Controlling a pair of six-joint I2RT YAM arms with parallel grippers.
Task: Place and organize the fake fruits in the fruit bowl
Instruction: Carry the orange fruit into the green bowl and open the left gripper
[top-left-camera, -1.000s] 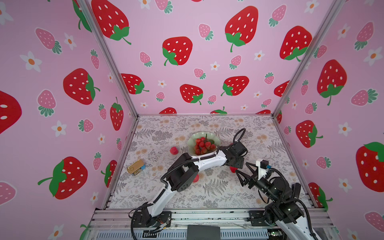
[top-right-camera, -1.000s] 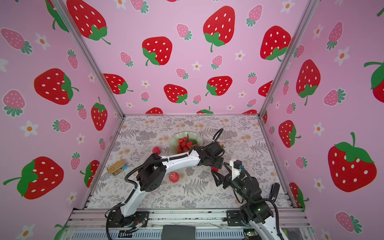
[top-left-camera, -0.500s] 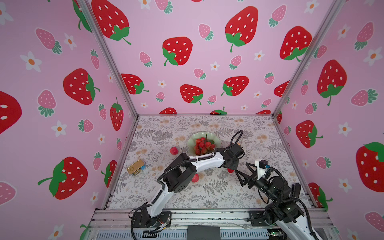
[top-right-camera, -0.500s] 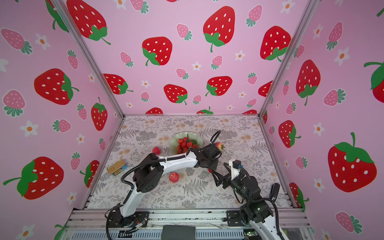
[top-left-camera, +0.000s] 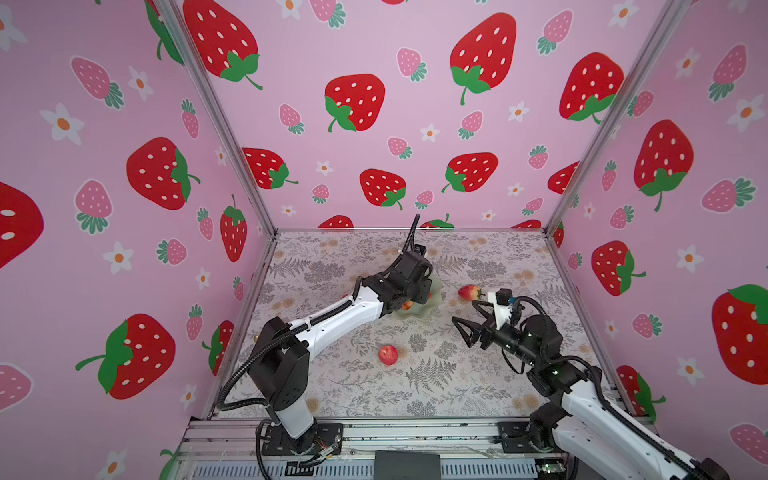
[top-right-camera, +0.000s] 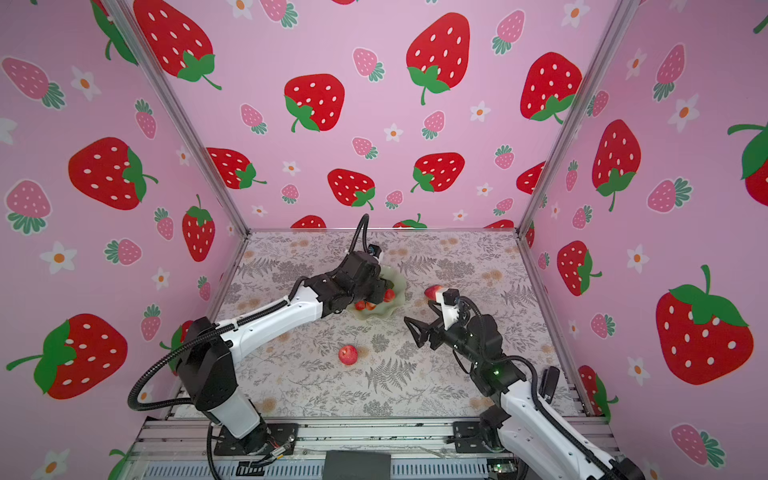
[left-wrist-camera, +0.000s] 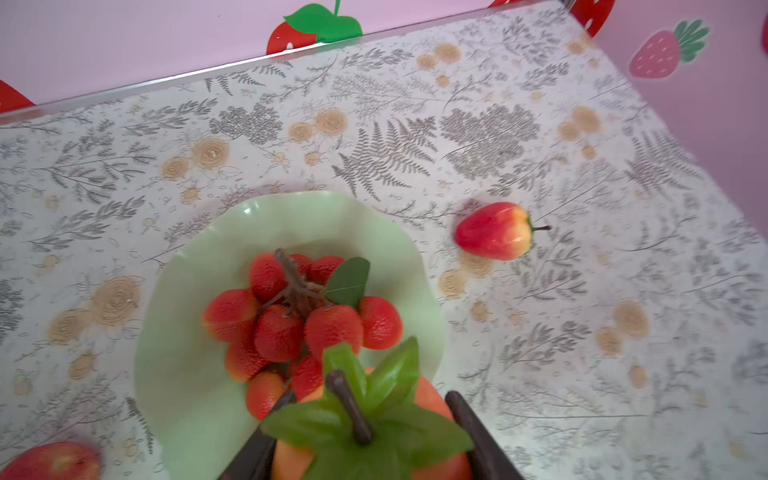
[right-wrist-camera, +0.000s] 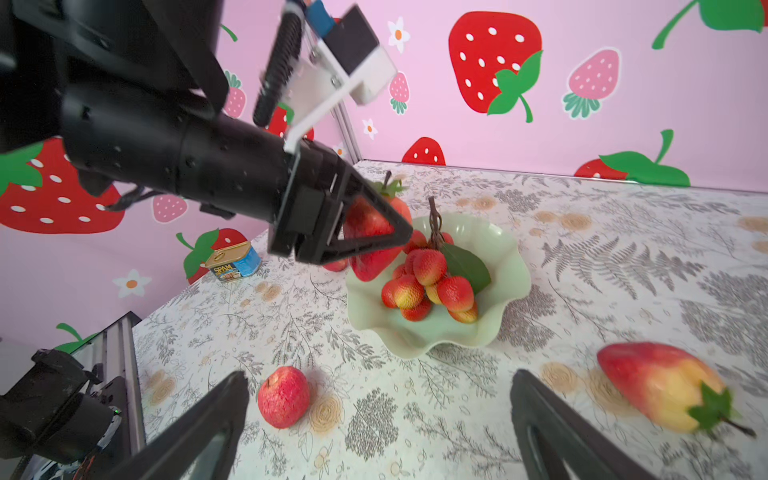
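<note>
Quick status from my desk: the left gripper (left-wrist-camera: 370, 444) is clamped on a big strawberry (right-wrist-camera: 368, 249), a finger on each side and the green cap up toward the wrist camera. It hangs over the wavy rim of the fruit bowl (right-wrist-camera: 415, 345). I can't tell if the tip touches the bowl. The berry cluster (right-wrist-camera: 428, 282) sits in the middle of the bowl with its stem poking up, and there's a band of bare green between the berries and the rim. In both top views the left arm (top-left-camera: 345, 311) covers the left half of the bowl, so only the right edge shows there. The right gripper (top-left-camera: 464, 311) has its jaws spread wide, high over bare table (top-left-camera: 478, 374) just right of the bowl. A second strawberry (right-wrist-camera: 656, 390) lies on its side near the bowl, clear of the rim and close to one right finger (right-wrist-camera: 552, 428). The apple (top-left-camera: 388, 354) sits alone in front of the bowl, well apart from it, between the two arms. A gold tin (right-wrist-camera: 232, 262) is off by the left wall's edge, well away from the fruit. The most open table is the strip between the bowl and the back wall (top-left-camera: 415, 124), plus the front stretch near the rail.
</note>
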